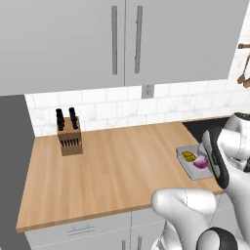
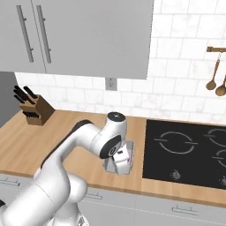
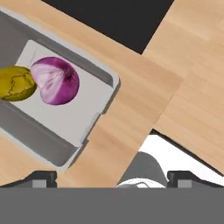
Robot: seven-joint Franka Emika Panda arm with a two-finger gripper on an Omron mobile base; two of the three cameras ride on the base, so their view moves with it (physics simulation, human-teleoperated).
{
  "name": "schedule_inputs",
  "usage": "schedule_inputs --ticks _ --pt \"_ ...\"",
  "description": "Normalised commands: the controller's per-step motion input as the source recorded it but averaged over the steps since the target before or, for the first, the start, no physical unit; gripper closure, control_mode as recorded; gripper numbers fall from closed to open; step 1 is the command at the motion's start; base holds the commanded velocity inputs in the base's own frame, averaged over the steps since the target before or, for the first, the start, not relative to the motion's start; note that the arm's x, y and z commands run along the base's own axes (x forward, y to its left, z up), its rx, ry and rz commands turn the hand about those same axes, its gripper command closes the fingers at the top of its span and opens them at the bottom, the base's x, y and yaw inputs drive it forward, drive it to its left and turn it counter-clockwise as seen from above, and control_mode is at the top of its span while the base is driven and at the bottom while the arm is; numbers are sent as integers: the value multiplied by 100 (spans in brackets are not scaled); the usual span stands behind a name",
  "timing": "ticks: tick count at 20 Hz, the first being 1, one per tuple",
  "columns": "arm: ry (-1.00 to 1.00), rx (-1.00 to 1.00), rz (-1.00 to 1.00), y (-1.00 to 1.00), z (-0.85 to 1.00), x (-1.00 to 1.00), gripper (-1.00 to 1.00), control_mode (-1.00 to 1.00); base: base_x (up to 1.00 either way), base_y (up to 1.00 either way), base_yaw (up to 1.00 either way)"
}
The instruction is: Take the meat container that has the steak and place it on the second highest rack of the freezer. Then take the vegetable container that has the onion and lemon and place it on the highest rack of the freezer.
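Left base view: grey tray (image 1: 187,164) near the tabletop (image 1: 112,166) front edge, holding lemon (image 1: 188,156) and onion (image 1: 200,162); my arm covers its right end. Knife block (image 1: 69,135) far left.

Right base view: tray (image 2: 129,148) beside the hob (image 2: 187,152), mostly hidden by my wrist.

Hand view: my claw (image 3: 112,178) stands wide open, holding nothing, fingertips (image 3: 41,177) cut off at the bottom. Onion (image 3: 56,80) touches lemon (image 3: 15,83), which the left edge crops.

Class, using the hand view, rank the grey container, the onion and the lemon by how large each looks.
1. Grey container, by far the largest; its left part runs out of frame.
2. Onion.
3. Lemon. It is cut off by the left edge, so its place below the onion is unsure.
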Motion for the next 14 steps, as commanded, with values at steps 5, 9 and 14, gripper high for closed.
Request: schedule_inputs --ticks 5,9,14 --pt "3 -3 -13 -9 -40 31 -100 -100 0 0 0" --pt "0 -3 -6 0 -45 7 -100 -100 0 0 0" --pt "2 0 -2 0 -36 8 -100 -100 0 0 0"
